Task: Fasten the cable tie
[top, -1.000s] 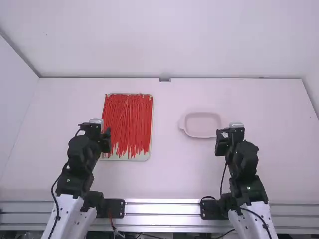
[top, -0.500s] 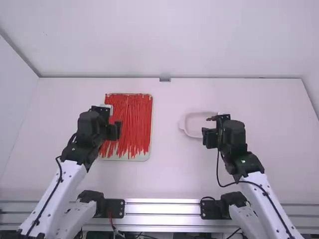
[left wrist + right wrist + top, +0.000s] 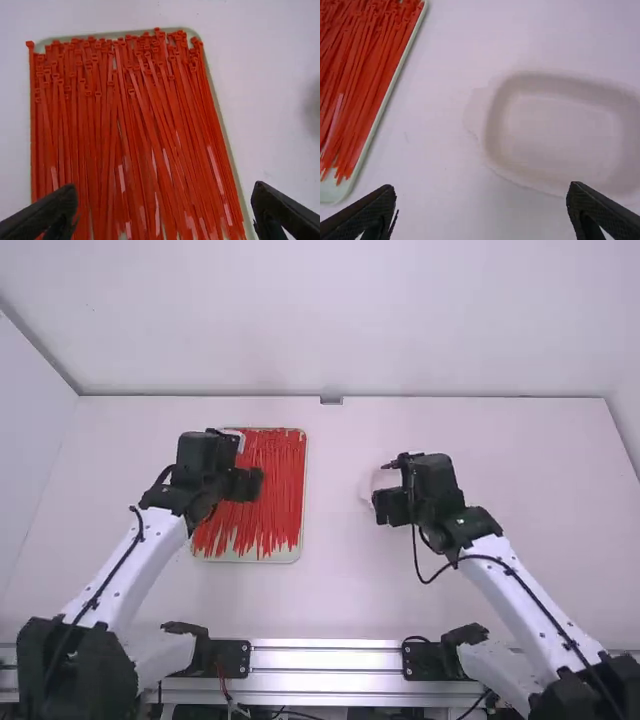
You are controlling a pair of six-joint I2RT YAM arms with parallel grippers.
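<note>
Many red cable ties (image 3: 268, 490) lie lengthwise in a pale green tray (image 3: 250, 557) left of the table's middle. My left gripper (image 3: 238, 485) hangs over the tray's left half. Its own view has both fingers wide apart and empty above the ties (image 3: 130, 130), so the left gripper (image 3: 162, 190) is open. My right gripper (image 3: 388, 502) hovers at the near left part of a white dish (image 3: 368, 483). The right gripper (image 3: 481, 190) is open too, with nothing in it, and the dish (image 3: 555, 130) lies empty past it.
The tray's corner (image 3: 332, 192) and some ties (image 3: 355, 60) show beside the dish, with a strip of bare white table (image 3: 440, 100) between them. White walls close the table at the back and sides.
Both arms have stretched forward from near their bases. The left gripper travelled forward over the tray; the right gripper went forward and leftward to the dish.
</note>
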